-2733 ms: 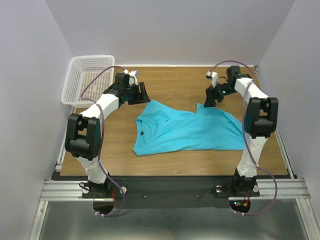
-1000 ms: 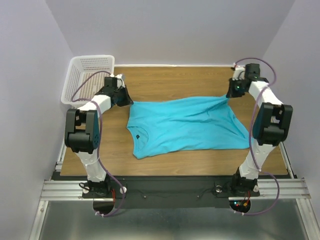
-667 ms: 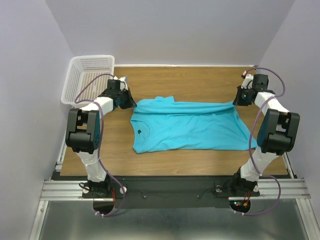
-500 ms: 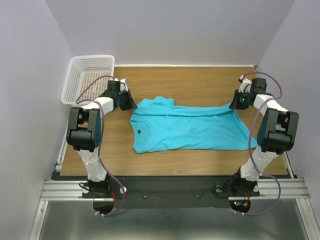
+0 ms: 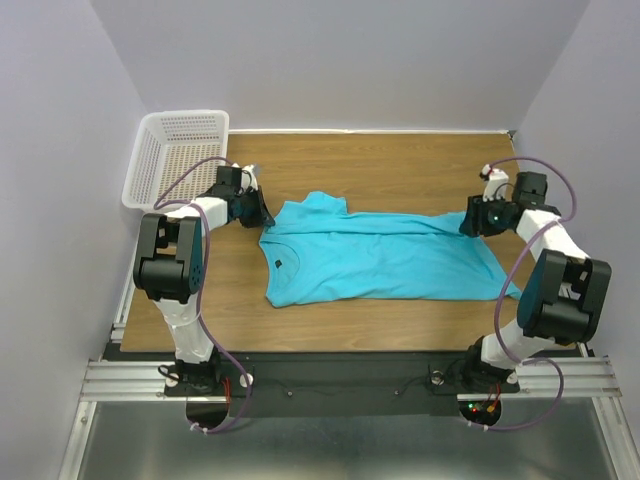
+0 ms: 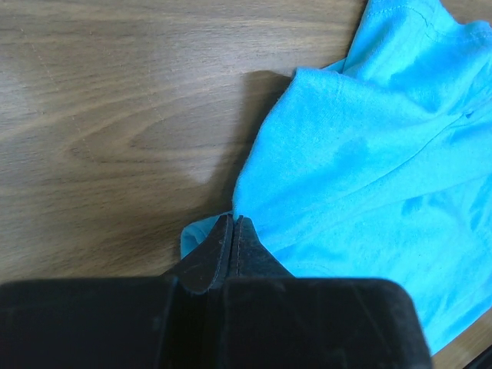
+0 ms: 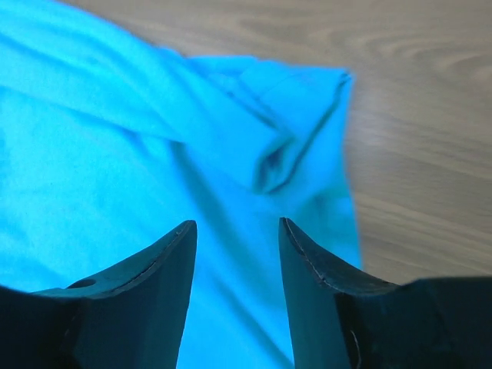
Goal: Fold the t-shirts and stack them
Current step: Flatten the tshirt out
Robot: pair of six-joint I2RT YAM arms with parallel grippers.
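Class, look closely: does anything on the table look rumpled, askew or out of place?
Yes. The turquoise t-shirt lies rumpled rather than flat: its far edge is rolled over into a ridge, and the corner by the open right gripper is bunched into a crumpled fold.

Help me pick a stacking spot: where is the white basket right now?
In the top view, the white mesh basket sits at the far left corner of the table, just beyond the left pincer and apart from the turquoise t-shirt.
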